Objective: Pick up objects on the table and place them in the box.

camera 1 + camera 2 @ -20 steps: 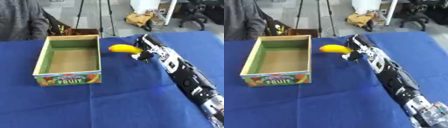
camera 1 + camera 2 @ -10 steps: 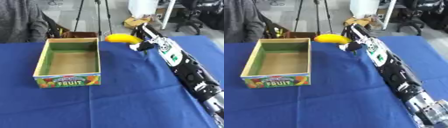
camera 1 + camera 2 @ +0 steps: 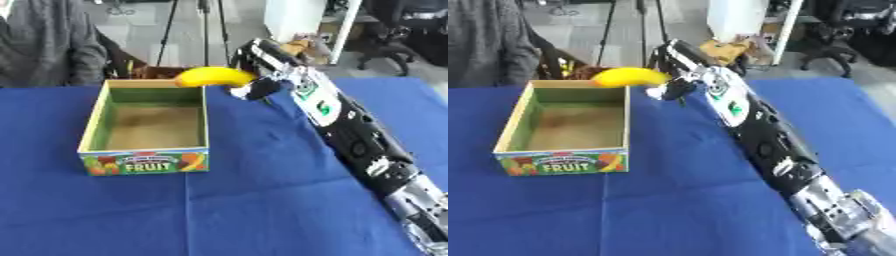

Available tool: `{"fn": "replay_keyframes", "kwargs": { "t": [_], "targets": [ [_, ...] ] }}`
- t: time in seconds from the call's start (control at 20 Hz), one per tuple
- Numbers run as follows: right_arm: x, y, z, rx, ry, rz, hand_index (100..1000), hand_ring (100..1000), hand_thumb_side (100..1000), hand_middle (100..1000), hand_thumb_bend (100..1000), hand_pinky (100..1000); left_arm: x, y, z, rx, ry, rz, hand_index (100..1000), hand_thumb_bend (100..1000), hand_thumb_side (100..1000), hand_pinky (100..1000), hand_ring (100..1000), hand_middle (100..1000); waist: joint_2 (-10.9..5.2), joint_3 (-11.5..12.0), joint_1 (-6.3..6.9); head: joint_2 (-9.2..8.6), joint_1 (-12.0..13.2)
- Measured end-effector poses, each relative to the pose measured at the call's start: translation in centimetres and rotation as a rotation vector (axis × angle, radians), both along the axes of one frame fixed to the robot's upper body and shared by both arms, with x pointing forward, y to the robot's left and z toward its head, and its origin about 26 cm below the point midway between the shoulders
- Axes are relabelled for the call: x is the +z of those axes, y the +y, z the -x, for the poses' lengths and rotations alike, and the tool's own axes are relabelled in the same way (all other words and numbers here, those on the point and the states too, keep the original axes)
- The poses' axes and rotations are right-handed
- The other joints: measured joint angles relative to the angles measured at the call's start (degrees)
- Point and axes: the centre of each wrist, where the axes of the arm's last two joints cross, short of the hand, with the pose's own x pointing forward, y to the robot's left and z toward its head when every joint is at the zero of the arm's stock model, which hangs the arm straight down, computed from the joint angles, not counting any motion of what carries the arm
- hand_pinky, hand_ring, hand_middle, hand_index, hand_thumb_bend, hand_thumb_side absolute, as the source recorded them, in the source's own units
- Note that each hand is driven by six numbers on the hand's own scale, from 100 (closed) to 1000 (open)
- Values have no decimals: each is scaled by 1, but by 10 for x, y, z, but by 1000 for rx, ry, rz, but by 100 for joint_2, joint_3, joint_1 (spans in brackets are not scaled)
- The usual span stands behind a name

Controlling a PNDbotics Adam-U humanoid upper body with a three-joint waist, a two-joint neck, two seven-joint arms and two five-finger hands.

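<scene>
The right hand [image 3: 254,75] is curling its fingers around one end of a yellow banana [image 3: 213,76], holding it in the air over the far right corner of the box [image 3: 144,162]. The open cardboard box is sitting on the blue table [image 3: 262,210], left of the outstretched arm.

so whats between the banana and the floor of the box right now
Nothing: the banana in the right hand hangs over the far right corner of the box, whose floor is bare in the left eye view.
</scene>
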Motion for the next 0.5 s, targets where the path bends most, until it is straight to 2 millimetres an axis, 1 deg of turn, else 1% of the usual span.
{"fn": "replay_keyframes", "kwargs": {
  "t": [0.15,0.35,0.45,0.5],
  "targets": [
    [-12,16,-5,38,35,22,480,317,272,361,261,293,3,-2,1,-14,-13,-2,783,397,1000,777,664,614,0,103,12,-39,-67],
    [-27,34,-10,78,78,43,482,321,273,363,263,298,5,-5,2,-26,-22,3,782,399,1000,775,662,613,0,194,36,-49,-145],
    [-35,41,-12,88,100,56,487,327,290,369,292,304,5,-5,2,-31,-22,6,782,400,1000,775,661,612,2,225,37,-59,-170],
    [-39,43,-12,91,110,65,500,339,318,385,334,317,5,-6,2,-33,-22,9,782,400,1000,775,661,612,3,233,42,-64,-181]
  ]
}}
